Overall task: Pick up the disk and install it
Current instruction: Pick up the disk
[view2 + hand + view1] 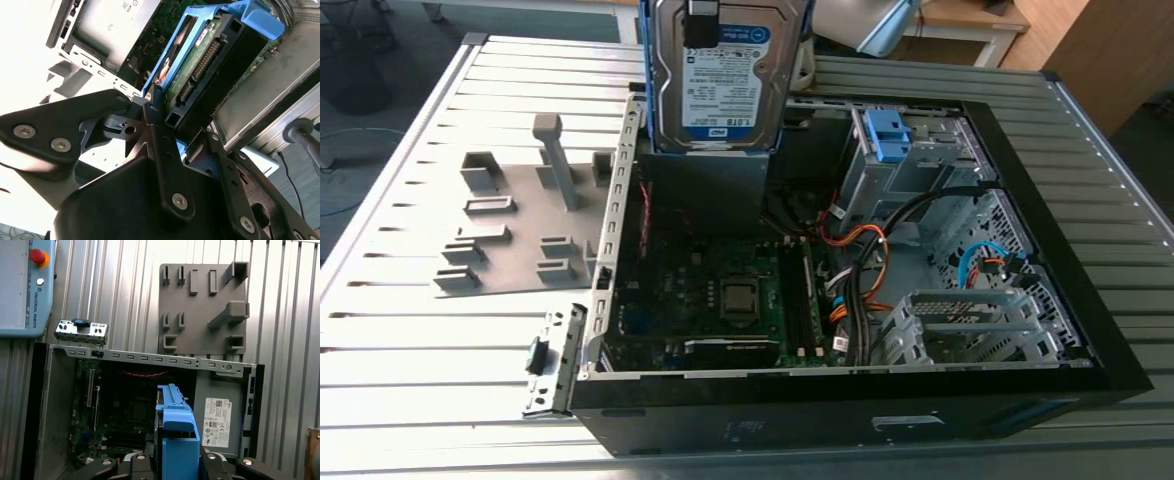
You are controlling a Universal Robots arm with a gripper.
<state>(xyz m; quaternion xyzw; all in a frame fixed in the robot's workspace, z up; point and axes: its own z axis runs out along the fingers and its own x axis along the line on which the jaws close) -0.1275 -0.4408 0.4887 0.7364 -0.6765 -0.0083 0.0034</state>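
Squeezed shut on the blue frame of the disk (210, 55) with the gripper (149, 110), seen in the second wrist view. Held up on end at the top middle of the exterior view, label facing out, over the open computer box (854, 405).

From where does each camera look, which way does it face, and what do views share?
Exterior view: off the arm, above the slatted metal table, facing down into the open black computer case; the tool grips the silver-grey metal disk in a blue plastic bracket.
First wrist view: on the arm, facing down past the disk onto the case and grey fixture plate; tool links show.
Second wrist view: on the arm, facing along the tool at the disk's connector edge.
Shared: disk and case in all.
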